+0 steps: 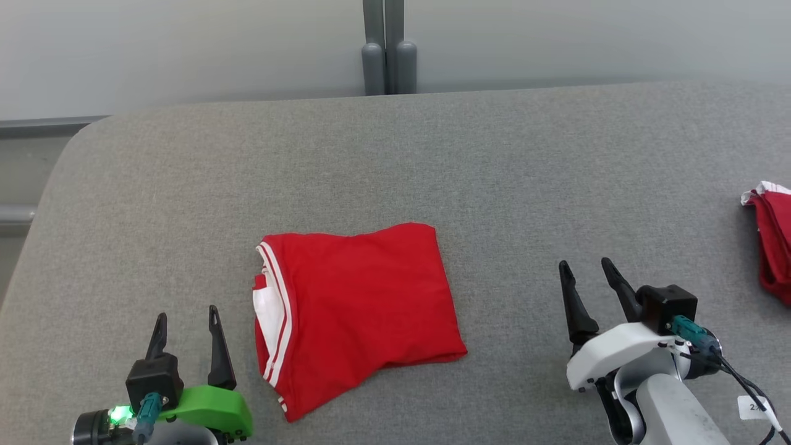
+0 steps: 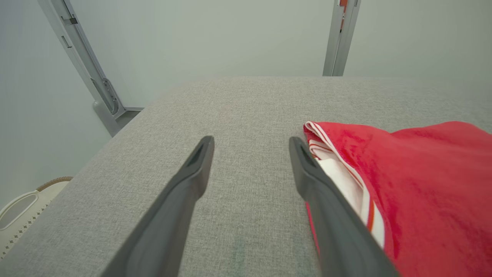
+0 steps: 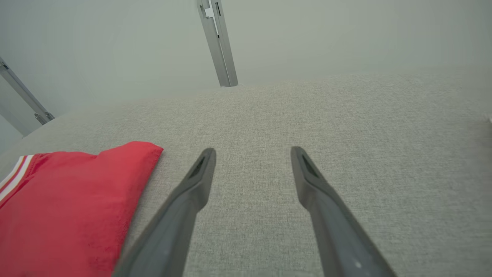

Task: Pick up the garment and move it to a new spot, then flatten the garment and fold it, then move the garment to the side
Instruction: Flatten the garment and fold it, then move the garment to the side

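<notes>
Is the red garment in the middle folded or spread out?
Folded: the garment lies as a small compact block, with white-striped layers stacked along one edge.

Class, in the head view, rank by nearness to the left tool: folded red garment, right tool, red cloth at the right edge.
1. Folded red garment, just right of the left tool.
2. Right tool, lower right.
3. Red cloth, far right edge.

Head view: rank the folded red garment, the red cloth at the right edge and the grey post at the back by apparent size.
1. folded red garment: clearly largest.
2-3. red cloth and grey post look about alike; the cloth is cut off by the frame and the post stands farther back, so unranked.
</notes>
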